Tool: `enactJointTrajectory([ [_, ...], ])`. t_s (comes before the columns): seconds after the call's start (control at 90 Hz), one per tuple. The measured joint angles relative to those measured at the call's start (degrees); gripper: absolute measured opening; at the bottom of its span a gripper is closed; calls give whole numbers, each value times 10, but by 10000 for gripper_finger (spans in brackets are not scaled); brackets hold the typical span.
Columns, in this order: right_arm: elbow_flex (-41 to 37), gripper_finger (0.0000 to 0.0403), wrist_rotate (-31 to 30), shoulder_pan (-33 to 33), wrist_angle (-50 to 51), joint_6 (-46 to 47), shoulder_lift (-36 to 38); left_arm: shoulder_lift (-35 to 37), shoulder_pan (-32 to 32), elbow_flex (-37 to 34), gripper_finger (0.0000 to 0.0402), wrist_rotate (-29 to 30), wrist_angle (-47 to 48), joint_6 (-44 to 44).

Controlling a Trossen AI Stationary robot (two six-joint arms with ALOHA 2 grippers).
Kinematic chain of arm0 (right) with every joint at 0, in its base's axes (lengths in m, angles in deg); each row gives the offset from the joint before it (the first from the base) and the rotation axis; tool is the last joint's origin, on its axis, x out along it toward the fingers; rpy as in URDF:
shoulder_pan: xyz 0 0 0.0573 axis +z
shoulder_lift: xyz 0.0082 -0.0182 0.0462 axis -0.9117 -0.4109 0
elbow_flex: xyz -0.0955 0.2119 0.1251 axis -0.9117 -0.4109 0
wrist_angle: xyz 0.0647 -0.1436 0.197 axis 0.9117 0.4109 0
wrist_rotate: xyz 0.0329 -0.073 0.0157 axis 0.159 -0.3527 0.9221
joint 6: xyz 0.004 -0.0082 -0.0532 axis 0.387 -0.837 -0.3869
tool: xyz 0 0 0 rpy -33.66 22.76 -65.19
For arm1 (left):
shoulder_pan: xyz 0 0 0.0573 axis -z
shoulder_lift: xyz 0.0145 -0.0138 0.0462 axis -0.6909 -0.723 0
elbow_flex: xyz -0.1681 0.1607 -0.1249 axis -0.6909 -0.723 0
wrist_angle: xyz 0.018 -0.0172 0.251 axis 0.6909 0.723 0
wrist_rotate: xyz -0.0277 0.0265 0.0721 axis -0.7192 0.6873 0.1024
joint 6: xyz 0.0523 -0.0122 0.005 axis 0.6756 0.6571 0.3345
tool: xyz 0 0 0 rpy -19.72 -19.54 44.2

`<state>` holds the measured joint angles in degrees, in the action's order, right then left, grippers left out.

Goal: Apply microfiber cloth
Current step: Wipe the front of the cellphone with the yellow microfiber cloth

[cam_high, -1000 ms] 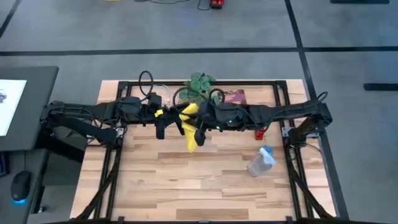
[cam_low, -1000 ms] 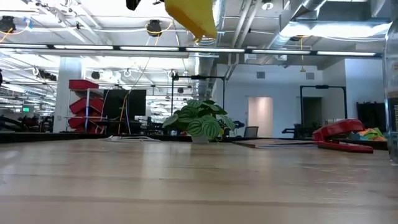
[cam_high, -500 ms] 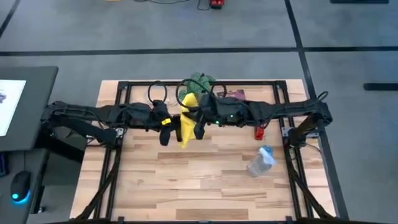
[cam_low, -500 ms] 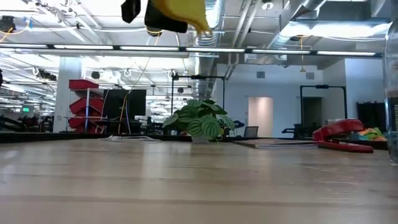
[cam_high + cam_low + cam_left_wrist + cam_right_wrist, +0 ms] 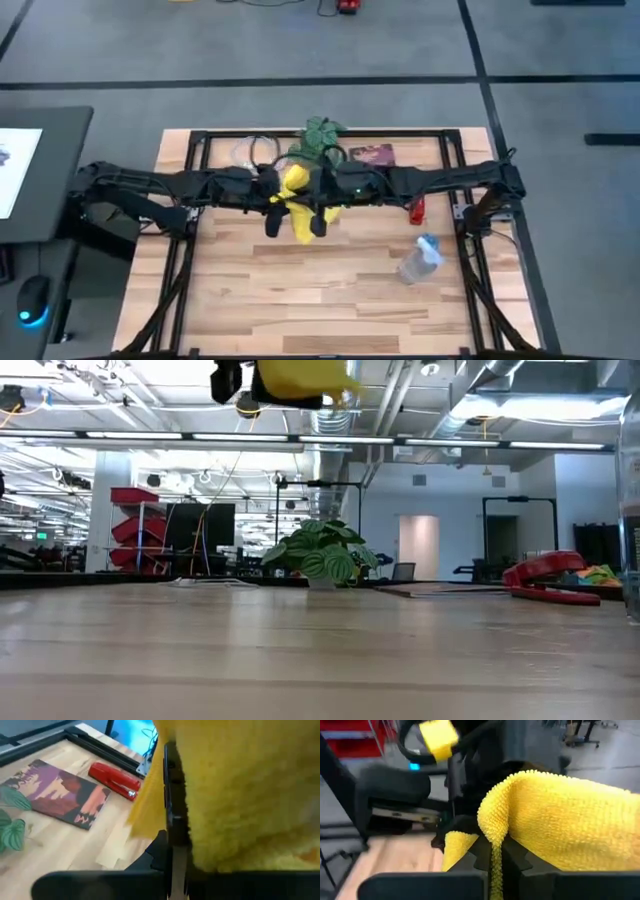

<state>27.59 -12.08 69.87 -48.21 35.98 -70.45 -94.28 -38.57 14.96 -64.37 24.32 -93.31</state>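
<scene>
Both grippers now pinch microfiber cloth [image 5: 296, 203] midair.

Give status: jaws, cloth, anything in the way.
Both grippers, left and right, shut on the cloth, held aloft mid-table between them. Table below it bare; bottle, stapler, booklet, plant off to the sides.

The left hand [image 5: 273, 218] has slid in toward the counter's middle and now meets the right hand [image 5: 316, 220]. The microfiber cloth [image 5: 297, 205], a long strip dangling from the right hand a second ago, is now bunched between both hands
</scene>
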Motion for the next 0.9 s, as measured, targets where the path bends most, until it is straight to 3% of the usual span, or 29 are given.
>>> enactJointTrajectory([
  [0.333,0,0,-29,15,107,9,23,29,8,0,10,1,25,6],
  [0.511,-2,0,-37,27,112,17,20,39,4,1,10,1,50,19],
  [0.9,-2,0,-43,25,-15,25,18,39,6,3,10,1,52,27],
])
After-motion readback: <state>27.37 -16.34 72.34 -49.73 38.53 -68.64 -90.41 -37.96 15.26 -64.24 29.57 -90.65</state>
